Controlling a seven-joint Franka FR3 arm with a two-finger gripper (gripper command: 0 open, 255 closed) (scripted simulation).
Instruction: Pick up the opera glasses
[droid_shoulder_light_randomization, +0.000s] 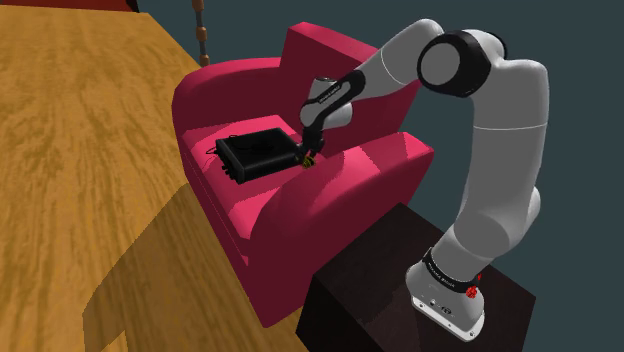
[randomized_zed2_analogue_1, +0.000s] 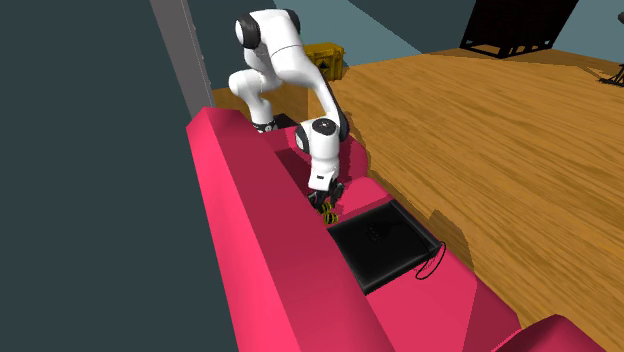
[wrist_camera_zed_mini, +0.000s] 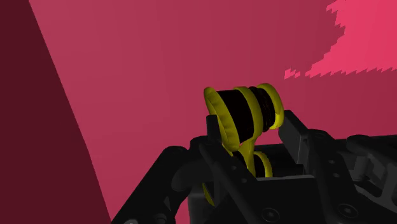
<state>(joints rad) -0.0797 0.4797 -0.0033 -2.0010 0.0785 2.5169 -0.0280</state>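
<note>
Yellow-and-black opera glasses (wrist_camera_zed_mini: 245, 114) are clamped between the fingers of the black hand (wrist_camera_zed_mini: 254, 137), clearest in the wrist view. The shoulder view places them low over the red armchair's (droid_shoulder_light_randomization: 350, 205) seat, just beside a flat black box (droid_shoulder_light_randomization: 258, 152).

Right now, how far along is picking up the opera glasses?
Done: the gripper is down at the red armchair seat, beside a flat black box. In hand: in the wrist view the fingers appear to clasp the yellow-and-black opera glasses. Left: the lift. The exterior views show the glasses low by the cushion, so I cannot tell that they are off it.
</note>
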